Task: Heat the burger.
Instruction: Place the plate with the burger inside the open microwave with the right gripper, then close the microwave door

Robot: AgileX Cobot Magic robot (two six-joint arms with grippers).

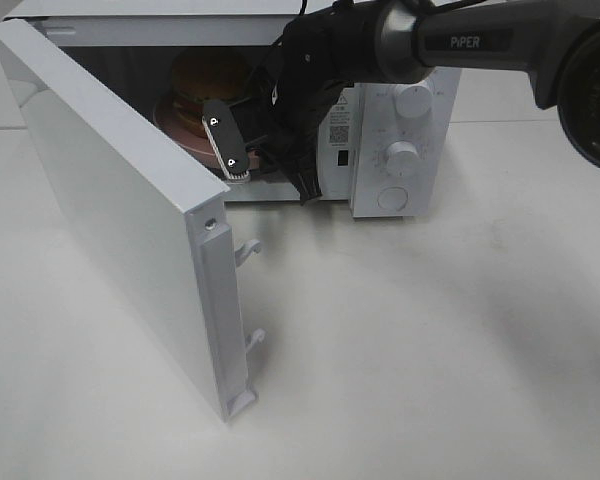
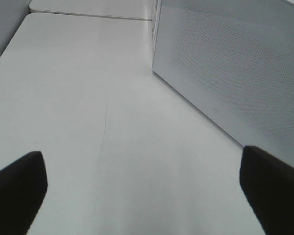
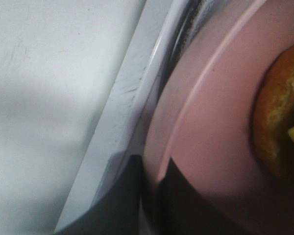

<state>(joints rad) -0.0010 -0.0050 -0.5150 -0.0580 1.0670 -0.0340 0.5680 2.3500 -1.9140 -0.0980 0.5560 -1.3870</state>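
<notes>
In the high view, the white microwave (image 1: 160, 25) stands at the back of the table (image 1: 430, 350). Its door (image 1: 110, 210) is swung wide to the front left, so the door's long edge and its two latch hooks (image 1: 250, 250) stick out before the opening. The burger (image 1: 210, 75) sits on a pink plate (image 1: 180, 125) inside the cavity. The right arm comes in from the upper right and partly covers the control panel (image 1: 405, 150). The right gripper (image 1: 225, 140) is at the plate's near rim. A broad stretch of bare table lies to the right of the door.

In the left wrist view, the left gripper (image 2: 147, 196) hangs over the table with its jaws far apart. The dotted face of the door rises close on one side.

In the right wrist view, the dark fingers (image 3: 127, 205) of the right gripper are pinched narrow on the plate's pink rim. This rim is just beside the white sill (image 3: 132, 112) of the opening. The burger's bun stays apart from the fingers, further in on the plate
</notes>
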